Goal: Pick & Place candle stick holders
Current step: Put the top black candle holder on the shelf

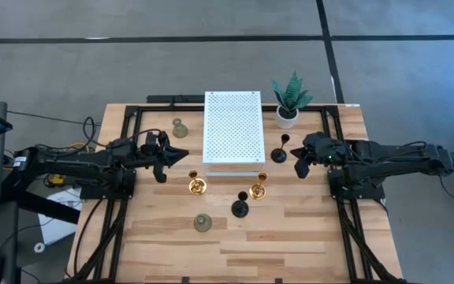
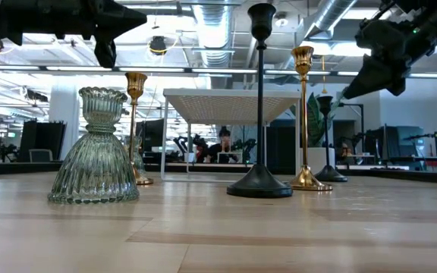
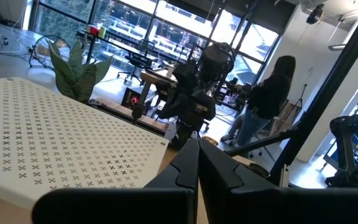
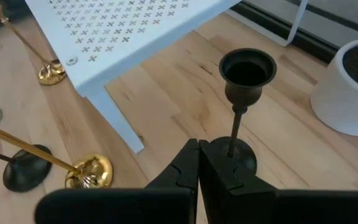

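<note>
Arms, high view: the left arm reaches in horizontally from the left edge; the left gripper [image 1: 161, 175] hangs in the air at mid-left, fingers pressed together, holding nothing. The right arm reaches in from the right edge; the right gripper [image 1: 300, 169] hangs right of centre, likewise closed and empty. In the right wrist view its joined fingers [image 4: 199, 163] sit just before a black holder's stem, not gripping it.

Candle stick holders, six counted, all upright on the wooden table [image 1: 306, 244]:
- Black, two: one [image 1: 279, 152] right of centre, just left of the right gripper; one [image 1: 240, 207] at lower centre.
- Gold, two: one [image 1: 197, 185] left of centre, below the left gripper; one [image 1: 258, 189] at centre, near the lower black one.
- Pale grey-green, two: one [image 1: 180, 128] at upper left, beside the white rack; one [image 1: 202, 223] at lower left of centre.

Other items, one each: a white perforated rack [image 1: 232, 126] at upper centre; a potted plant [image 1: 290, 99] in a white pot at upper right of the rack.

Writing: none readable.

Background, left wrist view: one person [image 3: 263, 99] stands far off.
</note>
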Action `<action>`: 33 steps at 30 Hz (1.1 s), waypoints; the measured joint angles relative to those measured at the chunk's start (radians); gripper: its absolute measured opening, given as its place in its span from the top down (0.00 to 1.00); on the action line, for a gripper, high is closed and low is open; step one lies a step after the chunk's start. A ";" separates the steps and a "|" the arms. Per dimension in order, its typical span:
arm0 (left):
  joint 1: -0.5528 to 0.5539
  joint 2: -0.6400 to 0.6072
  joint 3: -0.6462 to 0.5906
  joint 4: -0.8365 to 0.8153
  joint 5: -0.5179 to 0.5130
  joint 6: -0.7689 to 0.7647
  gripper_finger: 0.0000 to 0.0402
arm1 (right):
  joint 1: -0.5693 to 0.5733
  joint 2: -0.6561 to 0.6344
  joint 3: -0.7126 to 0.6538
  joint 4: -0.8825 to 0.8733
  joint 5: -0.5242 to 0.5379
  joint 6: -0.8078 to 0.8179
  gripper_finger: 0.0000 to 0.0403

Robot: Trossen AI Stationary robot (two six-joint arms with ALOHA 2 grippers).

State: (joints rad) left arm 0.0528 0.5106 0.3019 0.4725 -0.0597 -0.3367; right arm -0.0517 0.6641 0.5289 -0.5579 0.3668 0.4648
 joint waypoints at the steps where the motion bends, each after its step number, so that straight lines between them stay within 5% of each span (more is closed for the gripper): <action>1: 0.000 0.000 0.000 0.000 0.000 0.000 0.98 | -0.001 0.005 0.000 0.000 0.000 0.000 1.00; 9: 0.000 0.000 0.000 0.000 0.000 0.000 0.98 | -0.014 0.068 -0.001 -0.019 -0.003 -0.001 0.95; 25: 0.000 0.000 0.000 0.000 0.000 -0.003 0.98 | -0.082 0.334 -0.001 0.170 0.078 -0.003 0.40; 33: 0.000 0.000 0.000 0.000 0.000 -0.004 0.98 | -0.147 0.438 -0.001 0.205 0.085 -0.002 0.34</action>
State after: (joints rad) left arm 0.0528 0.5106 0.3019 0.4725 -0.0593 -0.3405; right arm -0.1992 1.1019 0.5282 -0.3531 0.4515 0.4625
